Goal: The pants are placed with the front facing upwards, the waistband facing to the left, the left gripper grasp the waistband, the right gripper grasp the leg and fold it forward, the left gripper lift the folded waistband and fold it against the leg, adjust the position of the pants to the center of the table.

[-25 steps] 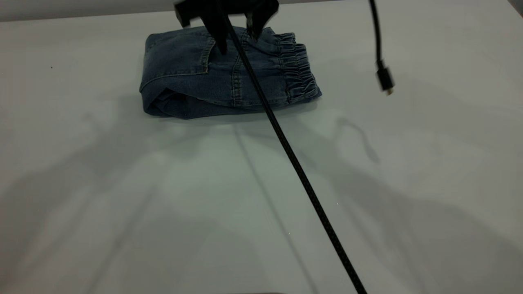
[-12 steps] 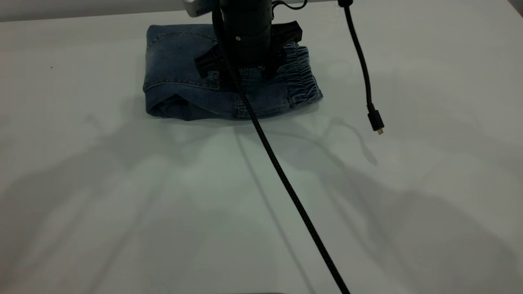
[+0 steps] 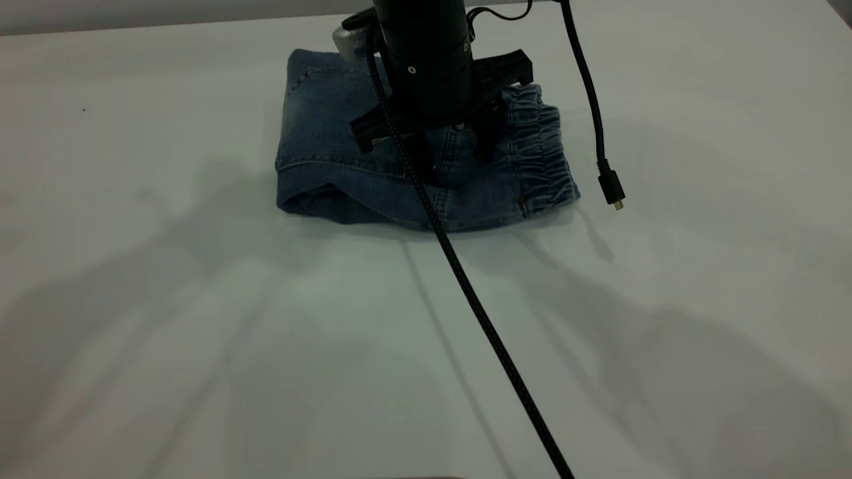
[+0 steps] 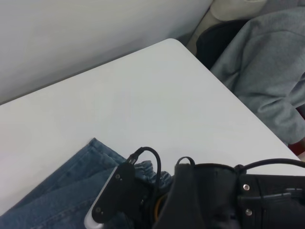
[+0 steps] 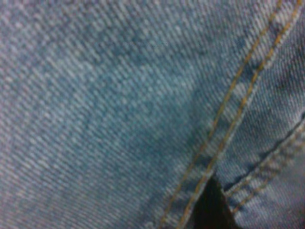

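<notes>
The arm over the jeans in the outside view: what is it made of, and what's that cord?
The arm is a thick black cylinder ending in a black gripper on a wide crossbar. A braided black cable runs down from it, a thinner cable with a small plug hangs beside, and a white-silver part sits behind.

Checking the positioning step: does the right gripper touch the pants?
Touching. Exterior view: fingers of the right gripper rest on the pants; denim fills the right wrist view.
</notes>
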